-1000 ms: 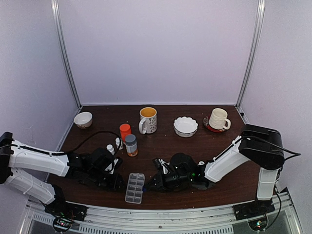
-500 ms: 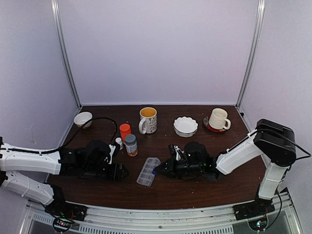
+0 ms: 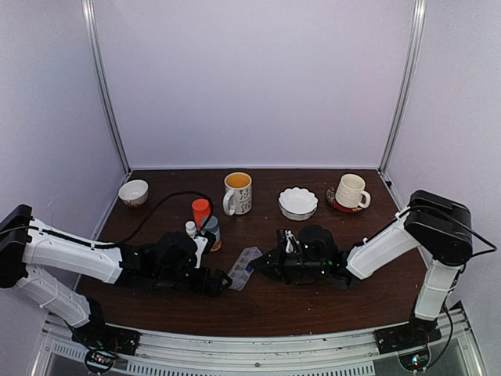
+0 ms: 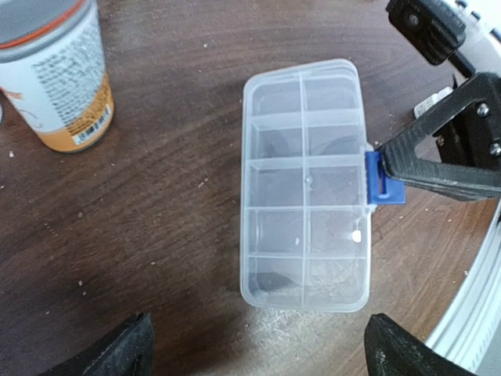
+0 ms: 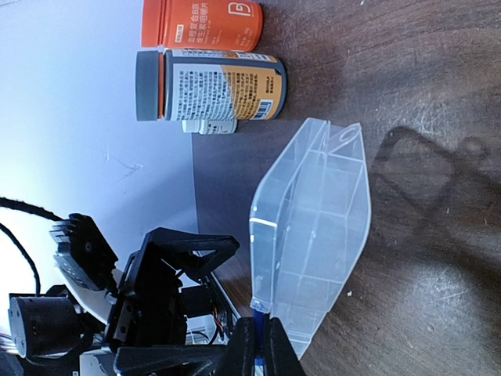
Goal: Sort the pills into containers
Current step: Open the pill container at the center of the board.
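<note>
1. The left gripper [image 4: 260,329] has let go within the last second: its jaws went from partly closed to wide apart, and nothing sits between them now. The organizer box [image 4: 304,184] is just ahead of its fingertips without touching them.
2. The right gripper [image 5: 258,325] is unchanged, its jaws clamped together on the blue latch [image 4: 381,178] on the long side of the box.
3. The box has moved. 1 second ago it lay near the front edge of the table [image 4: 156,235], between the 2 grippers. It is now held further in and turned at an angle, close to the grey-capped bottle [image 4: 59,70] and the orange bottle [image 5: 202,23].
4. The clear lid looks shut over 10 compartments [image 4: 274,231], in 2 columns of 5. The box is held up off the wood, tilted. From the right wrist I can see that its latch side is raised.
5. Only 1 whitish pellet [image 4: 356,235] shows, inside a compartment beside the latch. I cannot see any other pills.
6. My reading is that the box has been repositioned and only the right gripper controls it now. Sorting has barely begun. The latch probably has to be released first, and pulling on it with nothing bracing the box may simply drag the box along.
</note>
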### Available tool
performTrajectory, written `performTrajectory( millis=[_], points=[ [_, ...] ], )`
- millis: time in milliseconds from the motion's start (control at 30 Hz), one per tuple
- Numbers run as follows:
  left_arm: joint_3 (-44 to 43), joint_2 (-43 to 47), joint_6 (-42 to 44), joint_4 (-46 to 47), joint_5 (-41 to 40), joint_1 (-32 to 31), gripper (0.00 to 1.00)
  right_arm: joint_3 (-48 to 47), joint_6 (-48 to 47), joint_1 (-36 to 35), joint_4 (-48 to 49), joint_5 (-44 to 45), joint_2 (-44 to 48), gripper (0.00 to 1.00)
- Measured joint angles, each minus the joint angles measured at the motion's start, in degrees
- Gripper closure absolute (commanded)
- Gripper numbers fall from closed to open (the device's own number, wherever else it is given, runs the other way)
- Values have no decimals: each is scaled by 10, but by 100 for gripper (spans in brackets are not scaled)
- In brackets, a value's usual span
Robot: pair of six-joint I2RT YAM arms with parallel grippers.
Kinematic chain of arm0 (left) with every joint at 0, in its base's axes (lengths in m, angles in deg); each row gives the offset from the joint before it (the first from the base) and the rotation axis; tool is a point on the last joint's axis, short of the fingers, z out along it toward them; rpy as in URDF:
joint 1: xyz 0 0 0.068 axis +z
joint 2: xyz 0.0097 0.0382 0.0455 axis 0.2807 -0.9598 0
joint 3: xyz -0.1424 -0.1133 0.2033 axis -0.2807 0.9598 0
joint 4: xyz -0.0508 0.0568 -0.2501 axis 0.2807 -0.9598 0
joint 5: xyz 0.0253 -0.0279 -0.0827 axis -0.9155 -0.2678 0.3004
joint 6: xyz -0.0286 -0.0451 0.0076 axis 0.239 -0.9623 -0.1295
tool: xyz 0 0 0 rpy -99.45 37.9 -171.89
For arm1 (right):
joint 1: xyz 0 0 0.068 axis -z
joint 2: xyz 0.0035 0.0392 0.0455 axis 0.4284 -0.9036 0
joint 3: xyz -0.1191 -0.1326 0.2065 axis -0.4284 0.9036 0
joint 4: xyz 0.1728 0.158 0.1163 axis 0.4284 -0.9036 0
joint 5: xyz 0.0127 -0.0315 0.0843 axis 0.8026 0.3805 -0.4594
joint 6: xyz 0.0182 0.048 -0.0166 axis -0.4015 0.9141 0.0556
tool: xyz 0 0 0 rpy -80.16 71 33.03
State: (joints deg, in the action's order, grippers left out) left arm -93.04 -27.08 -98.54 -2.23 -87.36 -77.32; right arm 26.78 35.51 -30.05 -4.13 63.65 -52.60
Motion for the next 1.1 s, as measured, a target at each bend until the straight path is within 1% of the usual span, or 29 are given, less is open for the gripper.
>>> performTrajectory(
  millis=[133,367,500,800,1100],
  points=[
    [-26,-41,15,5,-5,-14,2,0,17,2,12,3,-10,100],
    [-85,-60,37,0,-35,-38,2,0,29,2,15,10,-11,100],
    [-122,-86,42,-44,-66,-43,3,0,32,2,14,12,-11,100],
    [-190,-144,46,-153,-148,-50,9,0,34,2,14,13,-11,100],
    [-228,-177,53,-193,-179,-65,10,0,36,2,10,18,-11,100]
  ],
)
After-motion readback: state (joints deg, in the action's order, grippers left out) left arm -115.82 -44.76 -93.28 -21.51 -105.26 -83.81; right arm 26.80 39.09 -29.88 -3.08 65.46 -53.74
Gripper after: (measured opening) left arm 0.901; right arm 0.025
